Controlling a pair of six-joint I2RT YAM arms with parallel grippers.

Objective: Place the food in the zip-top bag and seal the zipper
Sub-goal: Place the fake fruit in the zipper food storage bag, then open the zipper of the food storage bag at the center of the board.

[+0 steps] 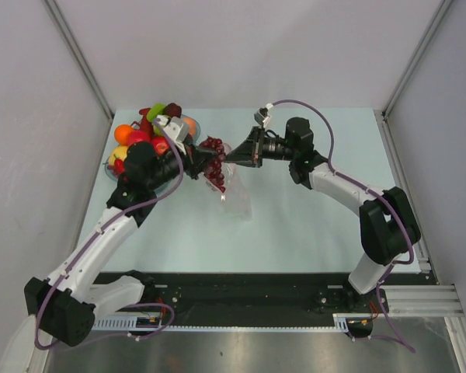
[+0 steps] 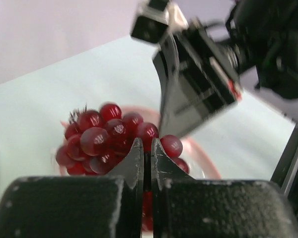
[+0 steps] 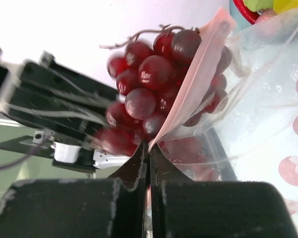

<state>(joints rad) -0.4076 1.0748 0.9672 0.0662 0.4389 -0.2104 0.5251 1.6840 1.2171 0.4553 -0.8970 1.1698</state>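
Grape bunch [image 2: 109,136] entering the bag [image 1: 238,200] held above the table [image 1: 318,225].
The left gripper [image 2: 146,148], jaws pinched on the bunch, is feeding it in. The right gripper [image 3: 148,148], jaws clamped on the pink zipper strip [image 3: 198,69], is holding the mouth up. The film is likely light, limp and slippery, so the stiffer strip is offering the surer hold.

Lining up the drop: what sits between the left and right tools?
The grape bunch, partly inside the zip-top bag at its pink-edged mouth; the top view shows it.
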